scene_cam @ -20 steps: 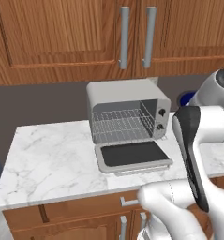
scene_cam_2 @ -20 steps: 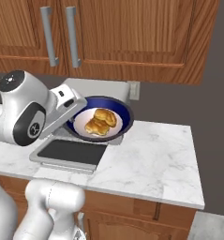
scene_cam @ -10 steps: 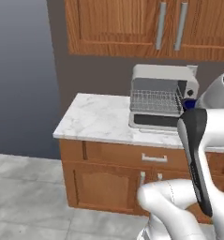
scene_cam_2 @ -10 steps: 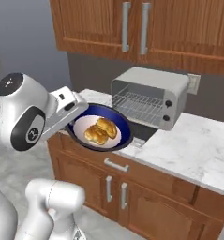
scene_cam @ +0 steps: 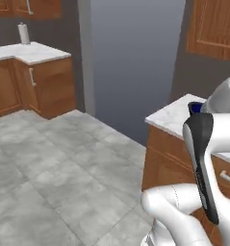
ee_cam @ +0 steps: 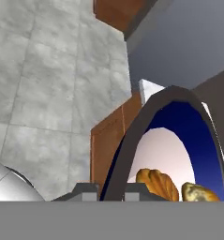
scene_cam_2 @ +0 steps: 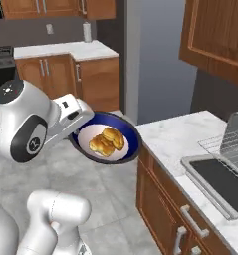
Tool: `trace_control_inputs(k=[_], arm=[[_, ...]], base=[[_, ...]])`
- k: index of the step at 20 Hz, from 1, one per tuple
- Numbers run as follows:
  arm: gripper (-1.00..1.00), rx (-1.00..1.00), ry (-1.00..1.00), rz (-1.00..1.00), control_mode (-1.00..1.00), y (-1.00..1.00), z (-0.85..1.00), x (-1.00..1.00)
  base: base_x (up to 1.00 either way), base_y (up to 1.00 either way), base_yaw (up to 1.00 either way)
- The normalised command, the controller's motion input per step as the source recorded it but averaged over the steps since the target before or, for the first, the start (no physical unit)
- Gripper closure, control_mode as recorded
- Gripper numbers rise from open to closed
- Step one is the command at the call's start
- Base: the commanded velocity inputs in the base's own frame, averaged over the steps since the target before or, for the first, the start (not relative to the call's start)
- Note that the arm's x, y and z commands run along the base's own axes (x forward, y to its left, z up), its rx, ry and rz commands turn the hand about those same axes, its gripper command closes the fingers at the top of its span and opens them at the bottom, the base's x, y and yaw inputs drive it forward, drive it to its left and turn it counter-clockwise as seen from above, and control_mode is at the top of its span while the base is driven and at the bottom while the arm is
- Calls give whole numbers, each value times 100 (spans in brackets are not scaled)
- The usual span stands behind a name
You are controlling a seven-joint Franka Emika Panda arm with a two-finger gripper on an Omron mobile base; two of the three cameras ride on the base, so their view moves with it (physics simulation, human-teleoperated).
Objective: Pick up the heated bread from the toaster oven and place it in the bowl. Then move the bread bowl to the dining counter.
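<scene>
My gripper is shut on the left rim of the bowl and holds it in the air, left of the marble worktop's corner. The bowl is blue inside with a white bottom, and it carries the golden heated bread. In the hand view the fingertips clamp the dark rim of the bowl, with the bread lying inside. A blue sliver of the bowl peeks out behind my arm. The toaster oven stands at the right edge with its door down and the rack bare. The dining counter is out of view.
The marble worktop on wooden drawers lies to my right. Across the grey tiled floor stands another counter with wooden cabinets and a paper roll. A stove sits at the far left. Wall cabinets hang overhead.
The whole picture has swung: the base has turned left, away from the toaster oven worktop, toward the open floor. The bowl with the bread stays in the gripper as before.
</scene>
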Motion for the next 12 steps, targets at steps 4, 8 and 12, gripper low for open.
trace_control_inputs(k=[4, 8, 12], arm=[[100, 0, 0, 0, 100, 0, 0, 0], [100, 0, 0, 0, 100, 0, 0, 0], [100, 0, 0, 0, 100, 0, 0, 0]], base=[[0, 0, 100], [0, 0, 100], [2, 1, 98]])
